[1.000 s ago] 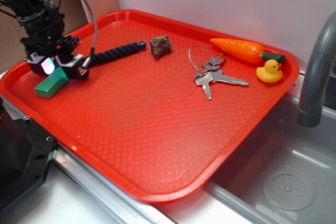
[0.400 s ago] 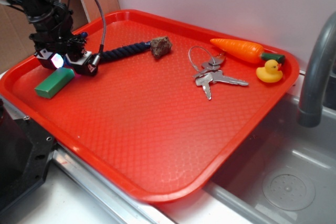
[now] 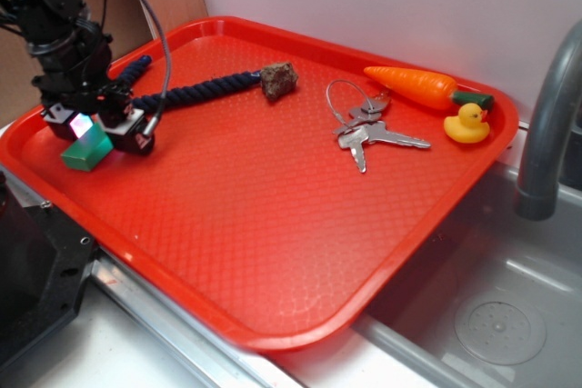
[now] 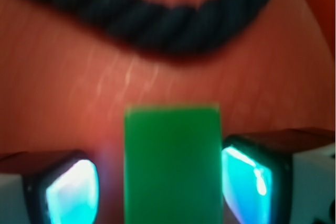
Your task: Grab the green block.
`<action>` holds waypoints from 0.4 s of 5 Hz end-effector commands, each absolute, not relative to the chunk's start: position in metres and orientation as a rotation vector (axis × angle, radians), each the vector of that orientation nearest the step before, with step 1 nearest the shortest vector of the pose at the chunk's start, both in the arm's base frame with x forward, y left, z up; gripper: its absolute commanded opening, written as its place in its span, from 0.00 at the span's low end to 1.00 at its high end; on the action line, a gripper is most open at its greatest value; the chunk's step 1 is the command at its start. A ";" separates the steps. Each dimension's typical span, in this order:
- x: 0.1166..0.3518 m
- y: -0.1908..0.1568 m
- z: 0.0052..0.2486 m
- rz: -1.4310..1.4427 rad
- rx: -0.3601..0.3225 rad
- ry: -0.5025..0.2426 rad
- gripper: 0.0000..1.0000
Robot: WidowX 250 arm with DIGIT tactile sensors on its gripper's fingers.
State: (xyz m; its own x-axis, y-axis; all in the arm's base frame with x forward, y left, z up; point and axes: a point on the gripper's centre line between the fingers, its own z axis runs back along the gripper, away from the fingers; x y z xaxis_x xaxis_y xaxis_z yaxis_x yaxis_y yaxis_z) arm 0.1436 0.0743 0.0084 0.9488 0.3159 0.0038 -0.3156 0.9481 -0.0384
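The green block (image 3: 85,152) lies on the red tray (image 3: 273,224) near its left edge. In the wrist view the block (image 4: 172,163) stands between my two glowing fingers, the left pad (image 4: 71,190) and the right pad (image 4: 247,179). The right pad is at the block's side and a narrow gap shows on the left. My gripper (image 3: 95,132) is open and low over the block, straddling its far end; it also shows in the wrist view (image 4: 163,187).
A dark blue rope (image 3: 195,91) runs from behind my gripper to a brown rock (image 3: 278,79); it also crosses the wrist view (image 4: 157,19). Keys (image 3: 368,129), a toy carrot (image 3: 414,85) and a yellow duck (image 3: 466,123) lie at the tray's right. A sink (image 3: 491,315) and faucet (image 3: 546,134) stand to the right.
My gripper has moved left from behind the block, and now straddles it. The rope's left end has shifted.
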 end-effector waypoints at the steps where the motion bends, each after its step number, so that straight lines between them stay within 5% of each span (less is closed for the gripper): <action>1: 0.131 0.074 0.003 0.334 -0.063 0.055 0.00; 2: 0.132 0.077 0.011 0.325 -0.045 0.061 0.00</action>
